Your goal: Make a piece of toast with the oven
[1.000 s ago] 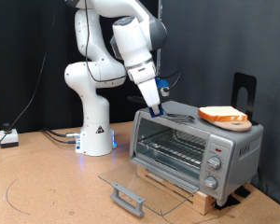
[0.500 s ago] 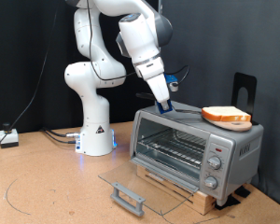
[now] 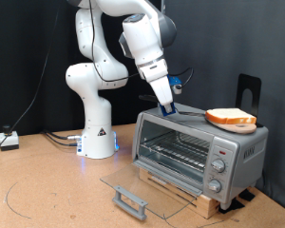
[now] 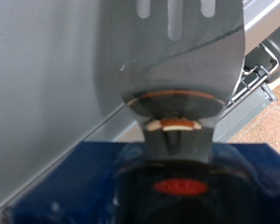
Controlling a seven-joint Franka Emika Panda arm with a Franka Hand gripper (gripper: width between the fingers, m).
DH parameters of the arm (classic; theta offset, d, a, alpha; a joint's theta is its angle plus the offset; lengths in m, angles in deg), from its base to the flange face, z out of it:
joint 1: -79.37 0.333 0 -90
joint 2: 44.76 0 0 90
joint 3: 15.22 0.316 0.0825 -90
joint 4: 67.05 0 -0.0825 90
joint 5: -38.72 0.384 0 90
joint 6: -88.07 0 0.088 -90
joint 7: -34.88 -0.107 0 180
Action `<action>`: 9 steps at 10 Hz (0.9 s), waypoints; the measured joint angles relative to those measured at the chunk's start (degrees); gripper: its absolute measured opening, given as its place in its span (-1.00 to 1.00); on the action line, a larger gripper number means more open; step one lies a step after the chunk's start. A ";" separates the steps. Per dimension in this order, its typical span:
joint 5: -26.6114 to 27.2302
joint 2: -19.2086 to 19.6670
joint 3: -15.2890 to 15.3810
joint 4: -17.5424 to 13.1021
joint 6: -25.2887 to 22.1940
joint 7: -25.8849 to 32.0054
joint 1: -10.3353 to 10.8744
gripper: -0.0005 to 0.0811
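The oven [image 3: 195, 152] stands on the table at the exterior view's right, its glass door dropped open and flat, with the grey handle [image 3: 131, 201] in front. The wire rack [image 3: 176, 147] inside is bare. My gripper [image 3: 167, 104] is shut on the handle of a spatula [image 3: 188, 114], over the oven's top. The piece of toast [image 3: 229, 118] lies on a round plate on the right end of the oven's top. In the wrist view the slotted blade [image 4: 177, 47] and dark handle [image 4: 182, 182] fill the picture; the toast is out of that view.
The oven sits on a wooden board [image 3: 185, 193]. A black upright stand [image 3: 247, 90] is behind the oven's right end. The robot's white base [image 3: 95, 133] stands to the left, with cables [image 3: 57, 138] and a small box [image 3: 8, 141] on the table's far left.
Since one second ago my gripper has shifted a little up and to the right with the spatula. Nothing has moved in the last half second.
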State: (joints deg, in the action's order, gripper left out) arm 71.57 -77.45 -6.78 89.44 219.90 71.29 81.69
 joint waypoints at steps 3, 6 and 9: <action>-0.77 0.05 -0.05 0.18 -0.14 0.01 -0.69 0.04; -1.63 1.36 0.77 -0.01 -0.07 -0.80 -0.82 0.04; -1.26 3.13 2.49 -0.57 2.13 -1.37 -0.65 0.04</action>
State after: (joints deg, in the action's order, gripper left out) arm 70.31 -74.32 -4.29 88.87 222.03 69.92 81.04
